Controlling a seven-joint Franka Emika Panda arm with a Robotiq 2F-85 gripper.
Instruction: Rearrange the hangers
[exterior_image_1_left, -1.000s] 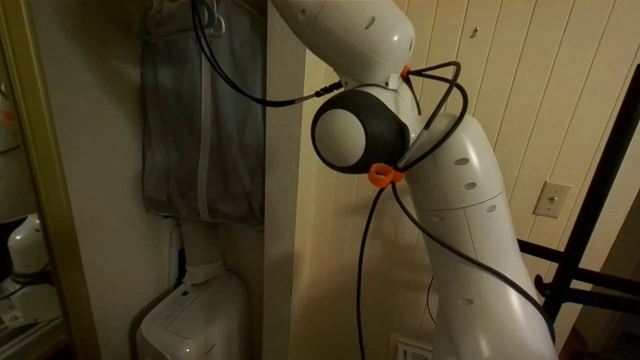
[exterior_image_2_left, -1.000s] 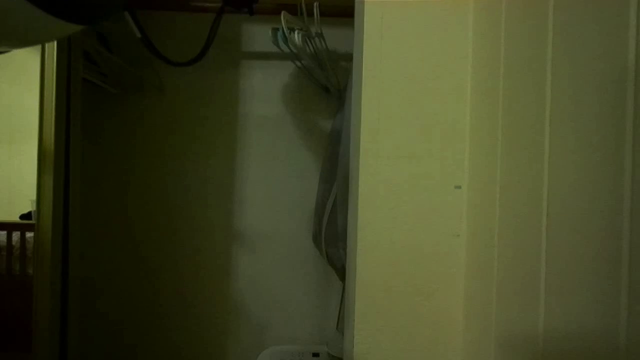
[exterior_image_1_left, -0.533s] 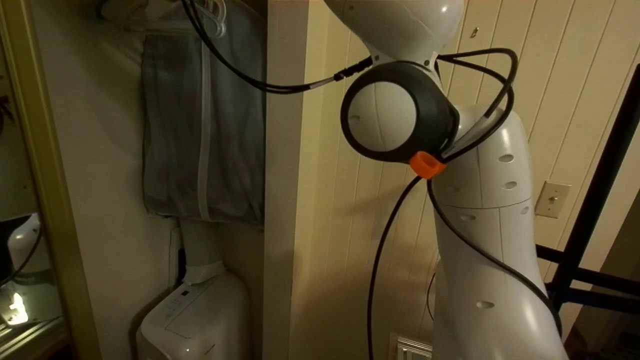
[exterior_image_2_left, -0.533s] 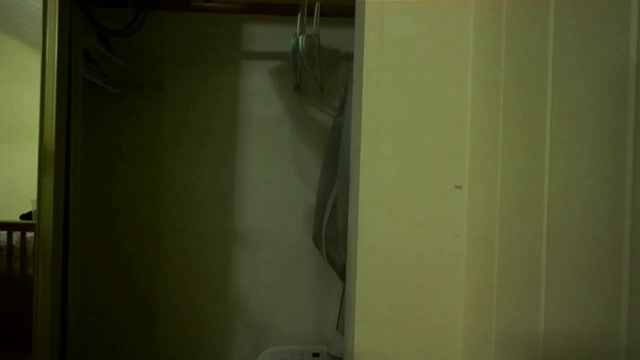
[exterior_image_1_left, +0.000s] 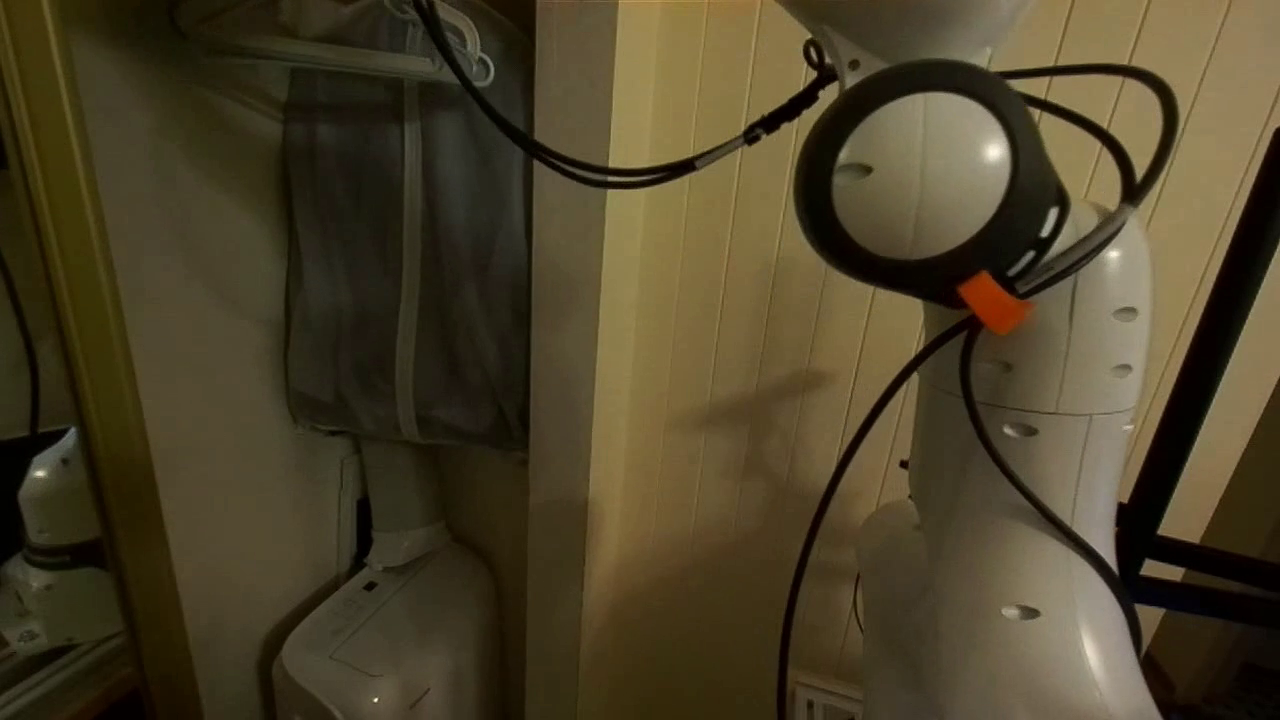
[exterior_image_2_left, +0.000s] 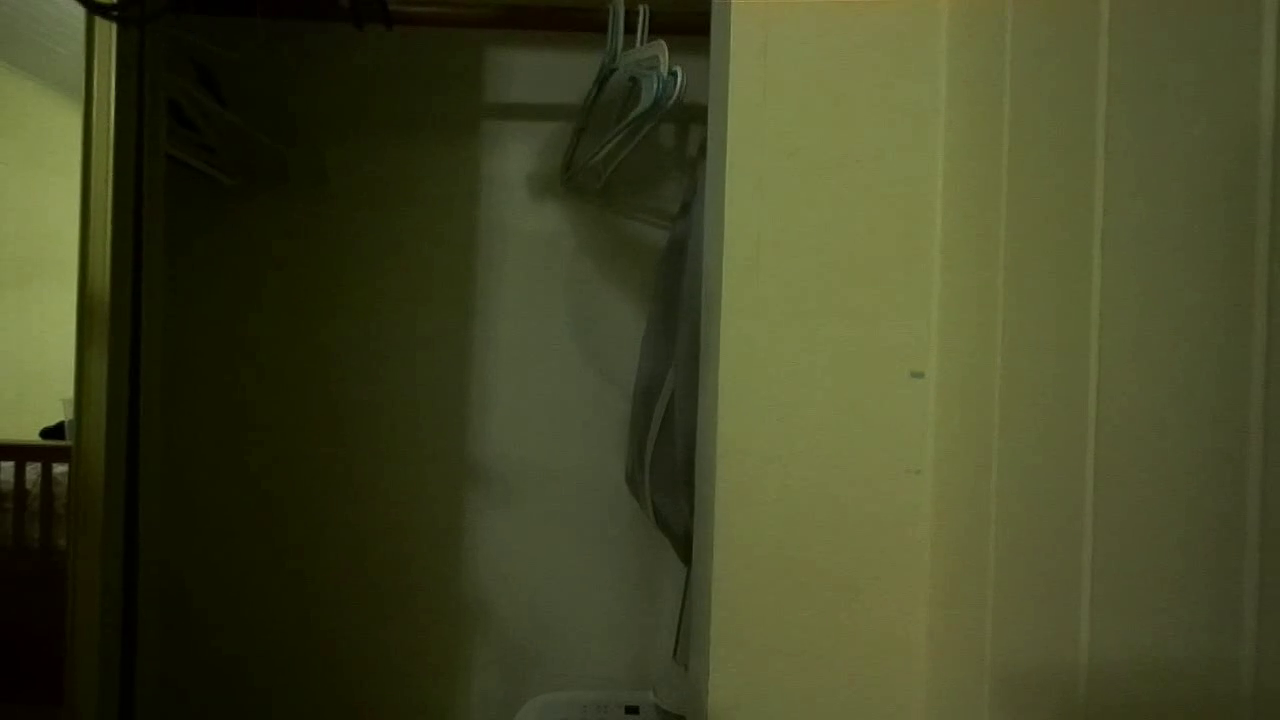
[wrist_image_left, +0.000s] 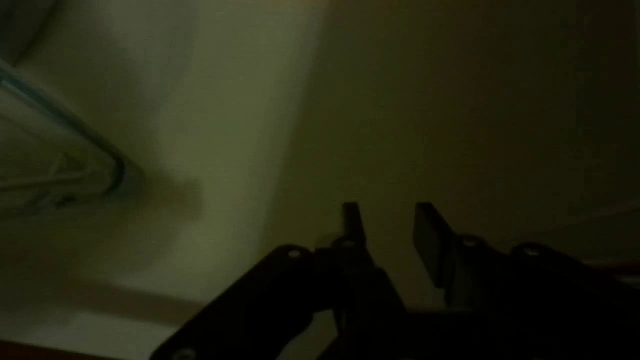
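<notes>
Several thin pale and teal hangers (exterior_image_2_left: 648, 90) hang bunched at the top right of the closet in an exterior view, their lower parts tilted. In an exterior view, the lower bars of the hangers (exterior_image_1_left: 340, 58) show at the top left, in front of the grey cloth panel. In the dark wrist view, a teal-edged hanger (wrist_image_left: 65, 117) is at the left, apart from the jaws. My gripper (wrist_image_left: 387, 210) is open, with nothing between its fingers, to the right of that hanger. The gripper cannot be made out clearly in either exterior view.
The grey cloth panel (exterior_image_1_left: 350, 250) hangs below the hangers, above a white appliance (exterior_image_1_left: 390, 640). A wall edge (exterior_image_1_left: 565, 300) stands between closet and arm (exterior_image_1_left: 1030, 480). Black cables (exterior_image_1_left: 600, 180) loop from the arm. A dark reddish rail (exterior_image_2_left: 520, 15) runs along the closet's top. Faint thin shapes (exterior_image_2_left: 200, 150) show deep left.
The arm's elbow has moved right in an exterior view. The arm and cable have largely left the top left of an exterior view. The hangers have swung and now tilt the opposite way.
</notes>
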